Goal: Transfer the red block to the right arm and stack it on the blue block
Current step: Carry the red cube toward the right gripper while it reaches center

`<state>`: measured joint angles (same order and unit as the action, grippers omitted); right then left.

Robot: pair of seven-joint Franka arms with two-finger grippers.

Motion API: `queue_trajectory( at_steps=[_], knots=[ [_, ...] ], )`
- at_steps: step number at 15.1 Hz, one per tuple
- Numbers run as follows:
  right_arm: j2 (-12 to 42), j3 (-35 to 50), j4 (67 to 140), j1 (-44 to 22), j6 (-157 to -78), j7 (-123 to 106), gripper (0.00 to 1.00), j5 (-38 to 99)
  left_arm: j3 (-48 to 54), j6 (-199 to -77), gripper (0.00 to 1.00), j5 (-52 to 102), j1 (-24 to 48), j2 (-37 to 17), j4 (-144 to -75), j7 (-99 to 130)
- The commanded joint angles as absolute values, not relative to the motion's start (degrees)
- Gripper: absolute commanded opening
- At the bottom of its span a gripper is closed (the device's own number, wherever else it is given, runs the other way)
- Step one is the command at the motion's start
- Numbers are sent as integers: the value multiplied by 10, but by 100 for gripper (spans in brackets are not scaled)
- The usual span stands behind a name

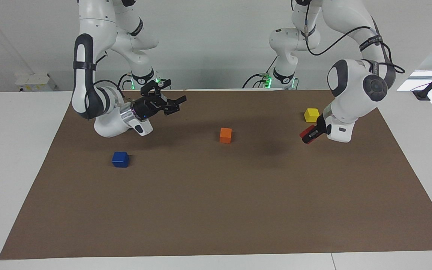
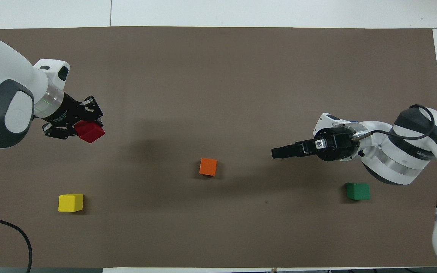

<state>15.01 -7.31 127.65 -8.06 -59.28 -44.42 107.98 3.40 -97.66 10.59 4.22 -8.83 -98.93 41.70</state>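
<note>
My left gripper (image 1: 308, 135) is shut on the red block (image 1: 305, 131), which hangs tilted above the mat, over the spot beside the yellow cube. From overhead, the red block (image 2: 90, 132) sticks out of the left gripper (image 2: 86, 127) toward the table's middle. The blue block (image 1: 120, 159) sits alone on the mat at the right arm's end. My right gripper (image 1: 177, 93) is open and empty, raised and pointing toward the middle of the table. In the overhead view the right gripper (image 2: 279, 152) is seen edge-on and the arm's wrist covers the blue block.
An orange cube (image 1: 225, 135) lies mid-table between the two grippers. A yellow cube (image 1: 312, 114) rests near the left arm's base. A green cube (image 2: 357, 191) sits near the right arm's base, hidden by that arm in the facing view. A brown mat (image 1: 216, 210) covers the table.
</note>
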Motion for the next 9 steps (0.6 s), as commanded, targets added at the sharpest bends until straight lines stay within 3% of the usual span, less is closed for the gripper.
queue_trajectory(
  at_steps=[1, 5, 9],
  knots=[
    [187, -71, 1275, -119, -540, -453, 100, 1155, 29, -935, 0, 176, 39, -35, -992, 536],
    [216, -57, 1286, -178, -512, -451, 100, 1257, 33, -895, 0, 228, 56, 9, -1001, 693],
    [235, -30, 1285, -201, -496, -452, 100, 1341, 39, -942, 0, 317, 88, 17, -1022, 915]
  ],
)
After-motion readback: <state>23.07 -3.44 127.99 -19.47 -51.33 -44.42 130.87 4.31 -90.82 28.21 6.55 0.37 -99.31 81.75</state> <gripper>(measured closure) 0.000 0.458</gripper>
